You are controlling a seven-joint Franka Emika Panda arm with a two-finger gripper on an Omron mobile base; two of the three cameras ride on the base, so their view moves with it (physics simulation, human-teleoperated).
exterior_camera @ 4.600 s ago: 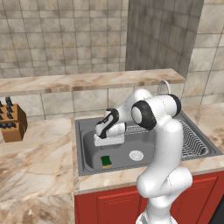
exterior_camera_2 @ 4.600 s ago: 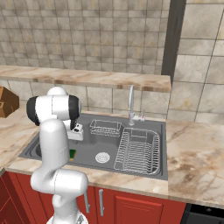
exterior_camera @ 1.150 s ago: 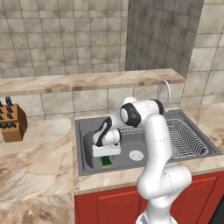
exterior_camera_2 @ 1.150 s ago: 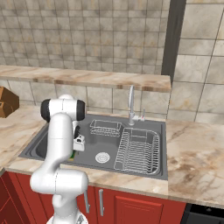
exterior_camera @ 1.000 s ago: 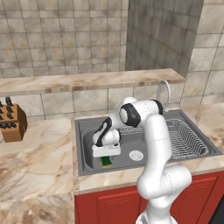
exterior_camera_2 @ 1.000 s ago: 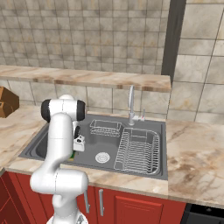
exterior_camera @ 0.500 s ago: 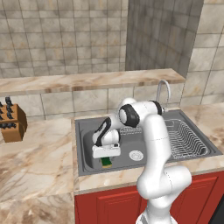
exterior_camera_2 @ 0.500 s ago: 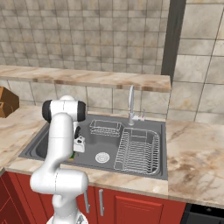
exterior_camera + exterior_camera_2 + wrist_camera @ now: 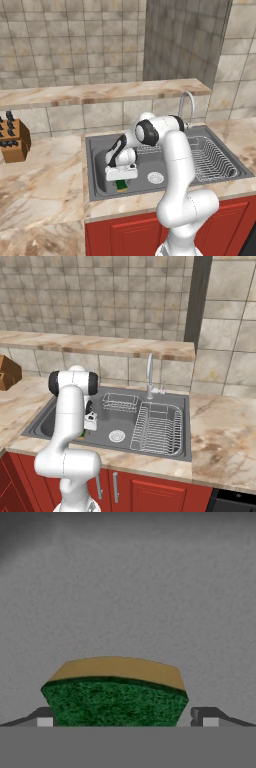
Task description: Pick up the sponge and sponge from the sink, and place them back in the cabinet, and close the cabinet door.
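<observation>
The sink (image 9: 97,165) has the gripper (image 9: 121,173) low at its floor near the front wall. The jaws stand wide, one fingertip either side of the green-topped sponge (image 9: 116,694), which lies between them, not yet clamped. Closing too high could squeeze it out (it looks soft). The basin floor around it lies bare.

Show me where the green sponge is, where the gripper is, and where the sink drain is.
green sponge (image 9: 115,702): hand view, on its green top face.
gripper (image 9: 125,721): hand view, midway between the two finger tips, open around the sponge.
sink drain (image 9: 155,177): left base view, on the middle of the round white disc.
</observation>
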